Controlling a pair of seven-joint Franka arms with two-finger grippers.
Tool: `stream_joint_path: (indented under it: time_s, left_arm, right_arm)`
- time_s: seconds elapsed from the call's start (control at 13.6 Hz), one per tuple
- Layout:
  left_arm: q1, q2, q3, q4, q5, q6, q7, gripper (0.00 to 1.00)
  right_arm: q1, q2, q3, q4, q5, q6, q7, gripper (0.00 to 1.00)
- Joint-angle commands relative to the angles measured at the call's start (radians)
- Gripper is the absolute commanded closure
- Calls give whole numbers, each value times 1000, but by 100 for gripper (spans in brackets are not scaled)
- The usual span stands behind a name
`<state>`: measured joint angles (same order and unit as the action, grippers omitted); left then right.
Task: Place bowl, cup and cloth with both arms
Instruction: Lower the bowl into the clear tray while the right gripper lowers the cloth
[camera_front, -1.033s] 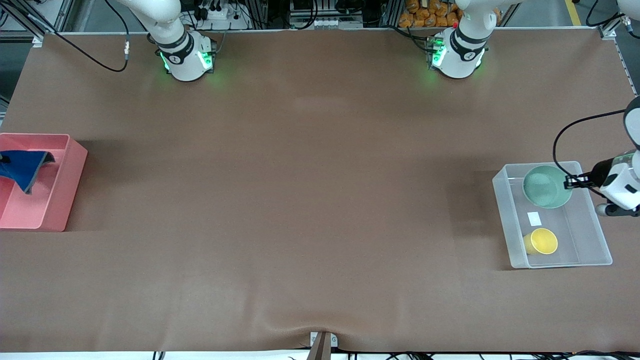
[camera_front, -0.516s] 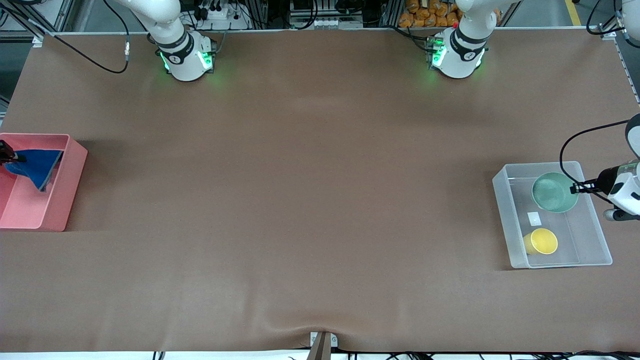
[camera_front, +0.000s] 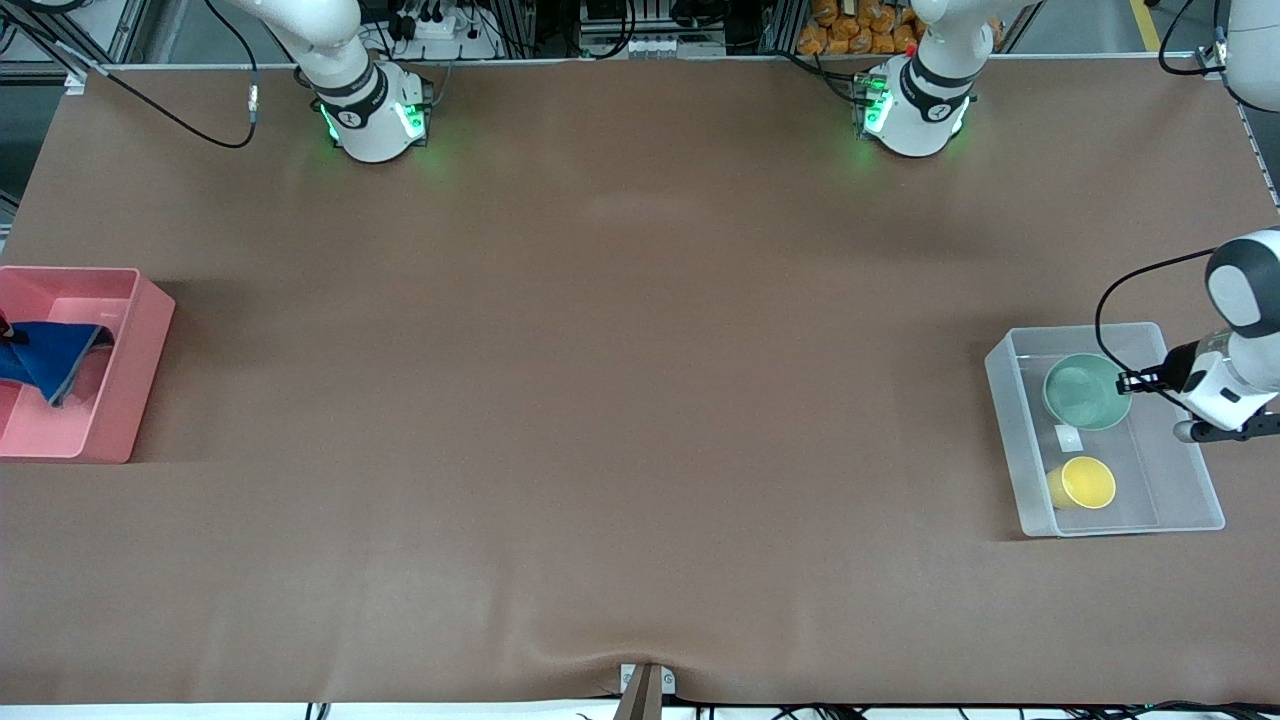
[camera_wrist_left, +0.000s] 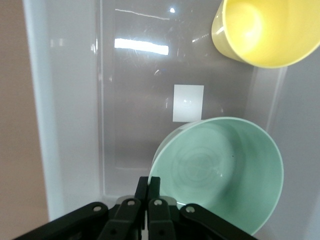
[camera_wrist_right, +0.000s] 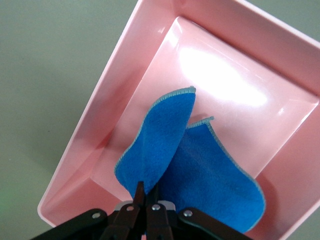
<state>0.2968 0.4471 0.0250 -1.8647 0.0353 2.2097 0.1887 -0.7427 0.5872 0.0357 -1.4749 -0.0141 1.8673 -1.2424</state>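
Holding the bowl (camera_front: 1086, 392) by its rim, my left tool (camera_front: 1128, 381) hangs over the clear bin (camera_front: 1012, 440) at the left arm's end of the tabletop (camera_front: 620, 400); in the left wrist view its fingers (camera_wrist_left: 148, 192) are pressed together on the edge of the bowl (camera_wrist_left: 220, 170), with the rim pinched between them. I see the pale green bowl tilted, its open side turned toward the front camera, inside the outline of the bin. Whether its base touches the bin floor I cannot tell. On that floor lies a small white label (camera_wrist_left: 188, 103), and the cup (camera_front: 1083, 483) stands upright in the bin, nearer to the front camera than the bowl and apart from it, its yellow mouth (camera_wrist_left: 260, 30) open toward the wrist camera.

At the right arm's end sits the pink tray (camera_front: 140, 340). My right tool (camera_wrist_right: 146, 197) is over it, closed tight on the cloth (camera_wrist_right: 195, 170), which it grips at a gathered corner. I see the blue fabric hanging in two folds with a pale stitched edge, spreading down into the tray (camera_wrist_right: 120, 100); in the front view the cloth (camera_front: 50, 355) shows over the tray's inside, and the tool itself is cut off at the frame's edge there
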Motion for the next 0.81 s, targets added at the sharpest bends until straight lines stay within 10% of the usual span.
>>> stream_joint_path:
  time_s: [0.0,0.3,0.59,0.74]
  left_arm:
    - [10,12,-5,-48,3,86,14,100]
    - [8,33,-5,-63,6,113,43,98]
    - [19,28,-5,-48,5,105,150,62]
    - [19,24,-5,-38,5,99,155,59]
  right_arm:
    - [-23,7,21,22,25,1,-19,100]
    - [-12,5,29,106,29,1,-9,100]
    - [-23,-1,27,111,115,-7,-6,98]
    - [-27,-1,23,111,164,-7,-6,58]
